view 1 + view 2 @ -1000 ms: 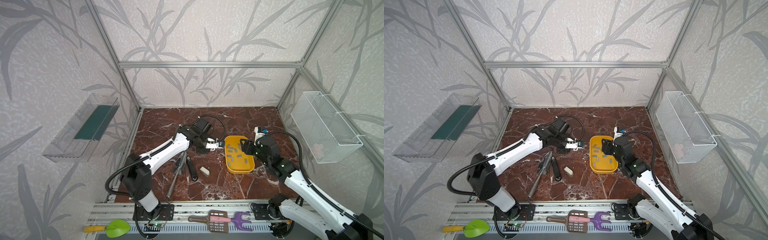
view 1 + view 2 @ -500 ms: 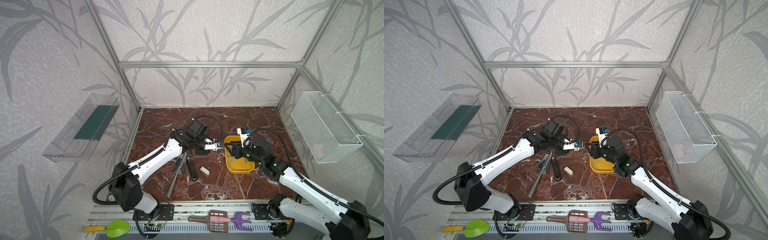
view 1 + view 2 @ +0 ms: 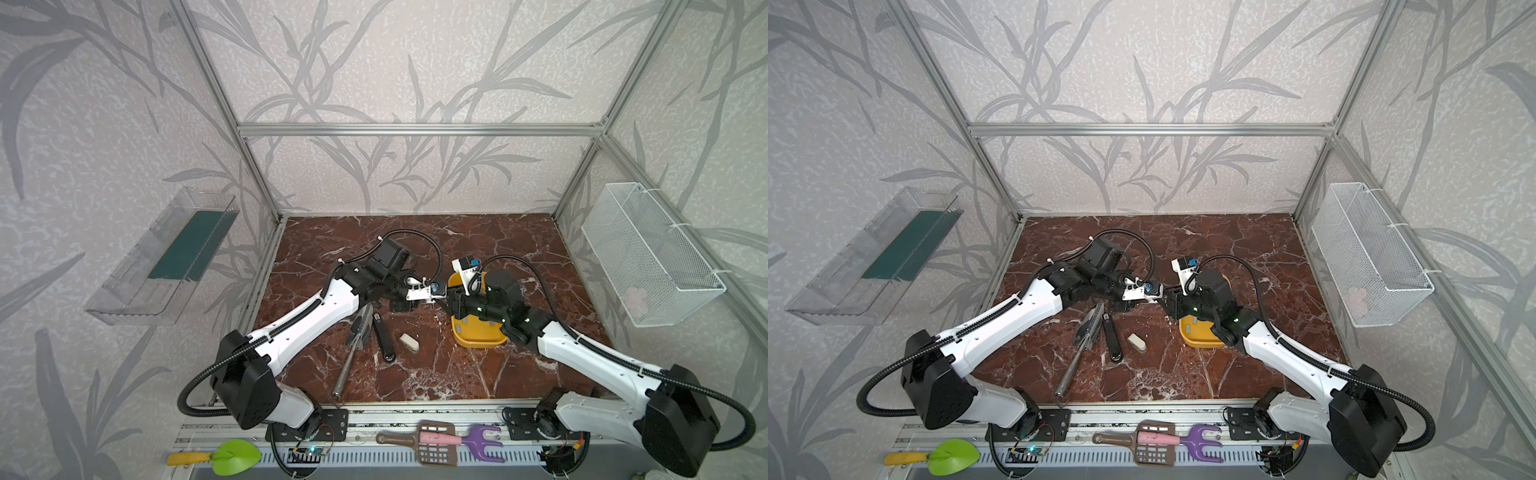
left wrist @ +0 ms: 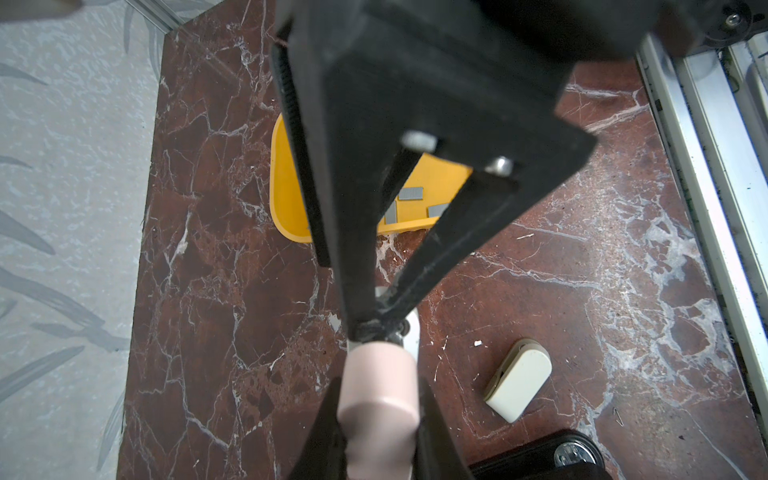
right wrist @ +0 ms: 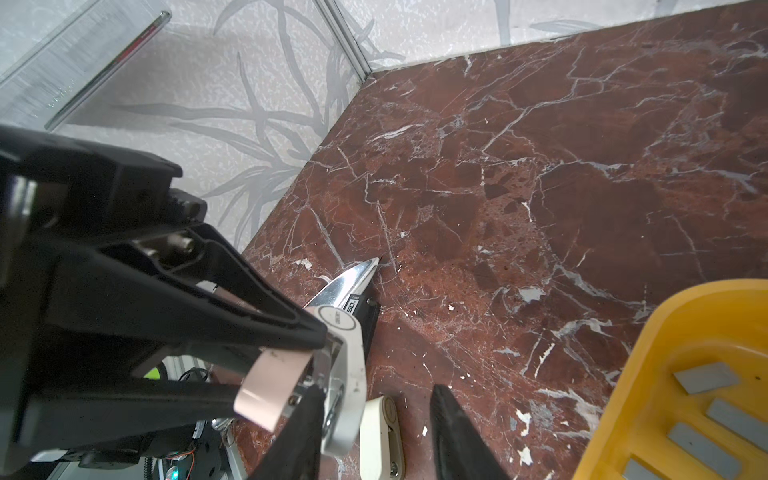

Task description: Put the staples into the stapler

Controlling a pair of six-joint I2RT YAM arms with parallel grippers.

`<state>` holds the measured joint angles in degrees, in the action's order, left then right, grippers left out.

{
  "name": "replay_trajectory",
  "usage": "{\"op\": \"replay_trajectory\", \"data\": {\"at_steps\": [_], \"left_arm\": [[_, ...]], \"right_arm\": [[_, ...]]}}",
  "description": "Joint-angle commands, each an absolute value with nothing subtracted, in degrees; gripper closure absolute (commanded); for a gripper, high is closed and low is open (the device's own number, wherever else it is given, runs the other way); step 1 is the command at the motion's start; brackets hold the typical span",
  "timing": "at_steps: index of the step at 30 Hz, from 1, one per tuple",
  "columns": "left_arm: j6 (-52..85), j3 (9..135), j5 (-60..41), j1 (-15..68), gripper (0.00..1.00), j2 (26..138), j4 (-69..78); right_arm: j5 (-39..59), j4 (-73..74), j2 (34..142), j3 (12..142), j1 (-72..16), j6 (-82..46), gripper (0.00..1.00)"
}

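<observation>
My left gripper (image 4: 376, 390) is shut on the stapler (image 4: 376, 399), a small pale pink one with a white metal arm (image 5: 345, 374), held above the floor. My right gripper (image 5: 378, 388) faces it tip to tip and is open. One of its fingers (image 5: 299, 432) lies against the white arm; the other stands apart. In both top views the two grippers meet left of the yellow tray (image 3: 478, 338) (image 3: 1200, 336). The staples (image 5: 702, 380) (image 4: 409, 193) are grey strips lying in that tray.
A cream clip-like piece (image 3: 409, 343) (image 4: 519, 382) lies on the marble floor under the grippers. A black stapler (image 3: 384, 338), scissors (image 3: 359, 328) and a long metal rod (image 3: 345, 374) lie to its left. A wire basket (image 3: 648, 257) hangs on the right wall.
My right arm has swung left from over the yellow tray to the held stapler, and its jaws have narrowed. The left arm has shifted a little, still holding the stapler.
</observation>
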<state>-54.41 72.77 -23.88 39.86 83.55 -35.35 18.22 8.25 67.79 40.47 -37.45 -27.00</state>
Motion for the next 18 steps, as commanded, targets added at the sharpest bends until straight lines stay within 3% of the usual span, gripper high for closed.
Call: {"op": "replay_trajectory", "data": {"at_steps": [1, 18], "left_arm": [[-54.1, 72.9, -27.1, 40.3, 1.00, 81.8, -33.0], [-50.7, 70.7, -30.9, 39.2, 1.00, 78.7, -28.2]], "right_arm": [[17.9, 9.6, 69.0, 41.8, -37.8, -27.8, 0.60], [15.6, 9.0, 72.0, 41.9, -37.9, -28.9, 0.68]]}}
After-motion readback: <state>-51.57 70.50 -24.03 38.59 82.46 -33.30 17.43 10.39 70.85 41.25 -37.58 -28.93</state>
